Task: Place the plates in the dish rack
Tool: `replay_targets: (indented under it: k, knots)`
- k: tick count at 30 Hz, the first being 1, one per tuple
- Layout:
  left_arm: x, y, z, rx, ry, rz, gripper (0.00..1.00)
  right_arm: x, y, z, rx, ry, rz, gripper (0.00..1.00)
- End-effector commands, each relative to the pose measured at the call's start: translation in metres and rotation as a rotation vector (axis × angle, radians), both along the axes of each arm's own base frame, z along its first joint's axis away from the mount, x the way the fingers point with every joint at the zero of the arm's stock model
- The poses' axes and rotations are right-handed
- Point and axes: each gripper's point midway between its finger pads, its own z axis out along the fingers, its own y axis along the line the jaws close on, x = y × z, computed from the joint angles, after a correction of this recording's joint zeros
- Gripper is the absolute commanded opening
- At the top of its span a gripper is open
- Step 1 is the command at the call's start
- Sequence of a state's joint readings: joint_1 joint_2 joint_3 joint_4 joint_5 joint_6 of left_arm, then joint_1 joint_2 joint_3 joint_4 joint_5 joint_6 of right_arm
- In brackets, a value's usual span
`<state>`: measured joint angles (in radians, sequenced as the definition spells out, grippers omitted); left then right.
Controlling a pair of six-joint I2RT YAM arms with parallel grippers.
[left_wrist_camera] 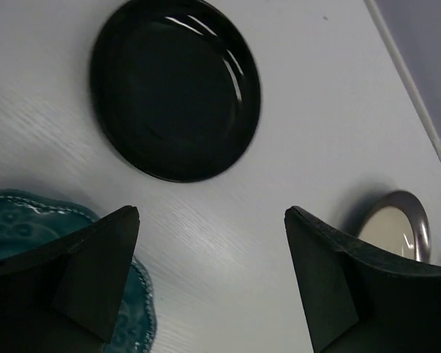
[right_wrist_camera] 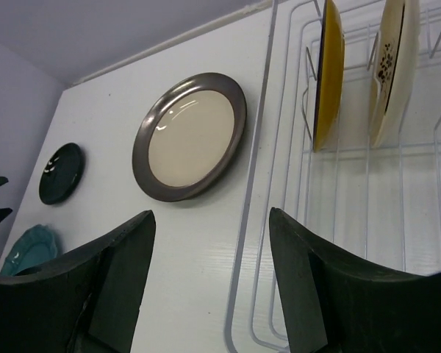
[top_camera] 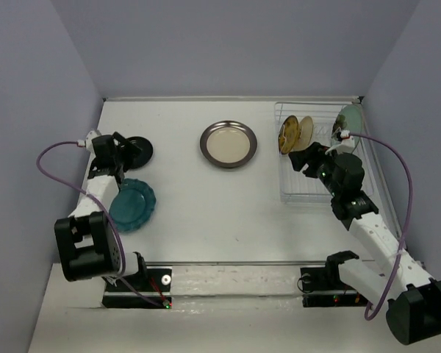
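The small black plate (top_camera: 140, 151) (left_wrist_camera: 175, 88) lies flat at the far left. My left gripper (top_camera: 123, 157) (left_wrist_camera: 212, 212) hovers just short of it, open and empty. The dark teal scalloped plate (top_camera: 132, 205) (left_wrist_camera: 22, 224) lies flat nearer me. The silver-rimmed cream plate (top_camera: 228, 143) (right_wrist_camera: 189, 136) lies flat at centre back. The white wire dish rack (top_camera: 290, 188) (right_wrist_camera: 251, 169) stands at the right. It holds the amber plate (top_camera: 287, 134) (right_wrist_camera: 328, 73), the tan plate (top_camera: 305, 131) (right_wrist_camera: 392, 66) and the pale teal plate (top_camera: 349, 120) upright. My right gripper (top_camera: 306, 157) (right_wrist_camera: 212, 212) is open and empty over the rack's left edge.
Grey walls close in the white table on the left, back and right. Purple cables loop off both arms. The cream plate's rim also shows at the right in the left wrist view (left_wrist_camera: 397, 220). The black plate (right_wrist_camera: 61, 173) and teal plate (right_wrist_camera: 29, 248) show far left in the right wrist view.
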<state>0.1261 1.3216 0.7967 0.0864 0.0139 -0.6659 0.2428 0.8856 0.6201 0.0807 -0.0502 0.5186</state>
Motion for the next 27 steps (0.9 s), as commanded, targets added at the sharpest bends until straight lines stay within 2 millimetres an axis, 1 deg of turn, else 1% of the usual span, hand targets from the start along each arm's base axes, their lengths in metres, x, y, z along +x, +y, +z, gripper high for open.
replay_targets:
  k: [1,2,3,5,6,7,8,9,10,13,14,15,16,17,18,19,20,22,24,25,27]
  knots:
    - [0.019,0.053,0.006,-0.03,-0.053,0.132,0.9,-0.004,0.009,0.024,0.046,-0.091,0.04,0.69]
    - [0.02,0.062,0.002,-0.025,-0.042,0.158,0.9,-0.005,0.009,0.025,0.049,-0.095,0.042,0.69]
    - [0.022,0.081,-0.002,0.023,-0.016,0.204,0.88,-0.005,0.008,0.026,0.05,-0.099,0.04,0.69]
    - [0.022,0.098,-0.008,0.08,0.031,0.244,0.88,-0.005,0.008,0.025,0.05,-0.098,0.04,0.69]
    - [0.026,0.108,-0.012,0.119,0.06,0.243,0.86,-0.006,0.009,0.025,0.052,-0.097,0.044,0.69]
    - [0.024,0.114,-0.019,0.143,0.103,0.258,0.86,-0.006,0.01,0.025,0.054,-0.094,0.046,0.69]
    - [0.027,0.117,-0.021,0.155,0.111,0.251,0.85,-0.005,0.01,0.025,0.055,-0.096,0.049,0.69]
    - [0.029,0.123,-0.03,0.173,0.153,0.253,0.84,-0.005,0.01,0.025,0.055,-0.096,0.049,0.69]
    - [0.029,0.126,-0.035,0.178,0.168,0.257,0.83,-0.005,0.01,0.025,0.055,-0.096,0.047,0.68]
    - [0.041,0.126,-0.05,0.16,0.192,0.215,0.78,-0.005,0.009,0.024,0.054,-0.095,0.044,0.68]
    - [0.045,0.123,-0.054,0.142,0.197,0.186,0.76,-0.005,0.009,0.023,0.053,-0.092,0.044,0.68]
    - [0.048,0.121,-0.068,0.13,0.226,0.168,0.73,-0.005,0.009,0.023,0.053,-0.092,0.042,0.68]
    - [0.054,0.121,-0.068,0.126,0.223,0.152,0.66,-0.005,0.009,0.024,0.054,-0.094,0.044,0.68]
    - [0.055,0.12,-0.073,0.122,0.235,0.142,0.66,-0.005,0.009,0.023,0.053,-0.092,0.044,0.68]
    - [0.056,0.118,-0.085,0.105,0.257,0.129,0.65,-0.005,0.009,0.023,0.054,-0.093,0.043,0.68]
    - [0.059,0.117,-0.088,0.1,0.256,0.125,0.65,-0.005,0.009,0.023,0.053,-0.09,0.042,0.68]
    - [0.061,0.115,-0.095,0.085,0.26,0.112,0.65,-0.005,0.009,0.023,0.055,-0.091,0.042,0.68]
    - [0.067,0.108,-0.098,0.05,0.248,0.075,0.61,-0.004,0.009,0.021,0.052,-0.087,0.042,0.68]
    - [0.073,0.1,-0.102,0.014,0.227,0.042,0.51,-0.003,0.01,0.021,0.053,-0.083,0.045,0.67]
    - [0.075,0.097,-0.104,0.002,0.224,0.03,0.36,-0.003,0.01,0.02,0.053,-0.082,0.045,0.67]
    - [0.077,0.093,-0.109,-0.019,0.222,0.014,0.17,-0.002,0.01,0.019,0.051,-0.079,0.045,0.67]
